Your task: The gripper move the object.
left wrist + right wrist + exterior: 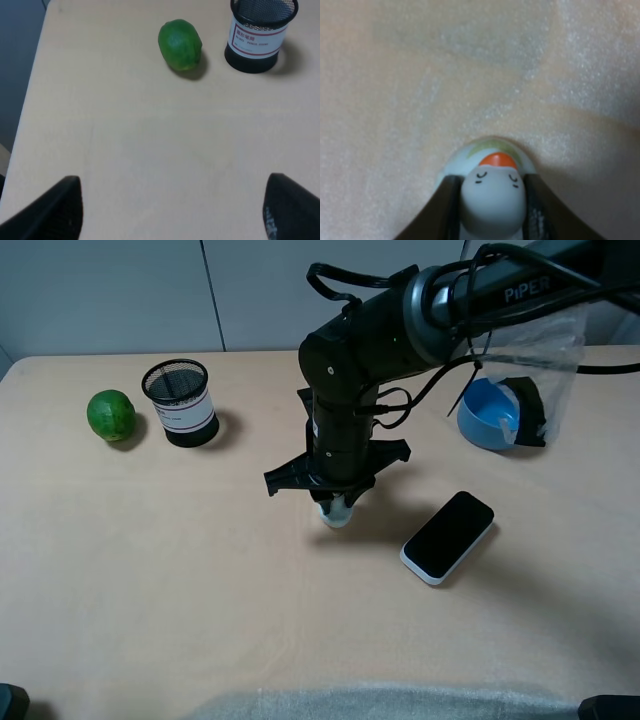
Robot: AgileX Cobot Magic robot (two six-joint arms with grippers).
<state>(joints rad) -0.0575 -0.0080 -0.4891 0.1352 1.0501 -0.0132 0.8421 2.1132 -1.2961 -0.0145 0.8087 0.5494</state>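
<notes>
Pinched at its round head by the right gripper (pixel 492 186) fingers (pixel 445 210), the object (pixel 492 200) is at mid-table (pixel 150 570), near the phone (pixel 448 536). That smooth head could slip from a shallow grip. The left gripper (pixel 172 210) fingers are spread, empty.

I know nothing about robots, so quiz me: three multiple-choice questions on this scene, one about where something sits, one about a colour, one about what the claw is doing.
1. The right gripper is: A) open and empty; B) shut on the small pale snowman-like figurine; C) out of sight.
2. The patch above the figurine's face is: A) orange; B) purple; C) black.
3. The round green lime lies: A) beside the black mesh cup, apart; B) inside that cup; C) under the right gripper.
Answers: B, its fingers clamp the figurine's sides; A, orange shows above its closed eyes; A, bare table separates them.
</notes>
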